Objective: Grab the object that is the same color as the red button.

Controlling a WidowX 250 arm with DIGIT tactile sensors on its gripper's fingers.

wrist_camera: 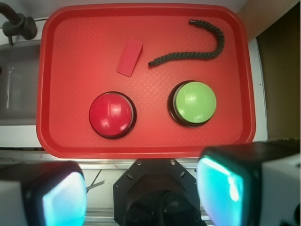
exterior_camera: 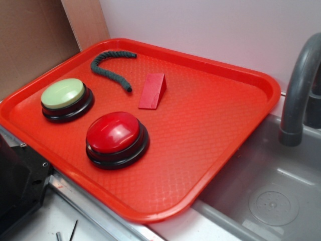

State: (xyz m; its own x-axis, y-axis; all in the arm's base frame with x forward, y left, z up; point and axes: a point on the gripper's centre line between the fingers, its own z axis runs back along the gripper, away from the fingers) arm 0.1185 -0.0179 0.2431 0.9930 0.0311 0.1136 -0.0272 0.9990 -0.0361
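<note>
1. Gripper: in the wrist view the two finger pads stand wide apart at the bottom edge, released and grasping nothing. The gripper is high above the near rim and well apart from every item, a likely start pose that keeps the whole layout in sight

2. Large red textured plastic tray: it carries all four items and sits beside a grey sink with a grey curved faucet

3. Clock positions below are read in the wrist view, from the tray centre

4. Glossy red dome push-button on a round black base: nearest, at about 7 o'clock. It serves as the colour reference only

5. Pale green dome button on a black base: at about 4 o'clock, well apart from the red button. Judged a distractor

6. Small matte red wedge-shaped block: the target, at about 11 o'clock, beyond the red button, resting on its broad face. It lies clear of the buttons, so both long sides look open to the fingers

7. Dark green twisted rope: farthest, from 12 to 2 o'clock; its end lies near the wedge, not touching

8. Status: grasp not yet begun
</note>
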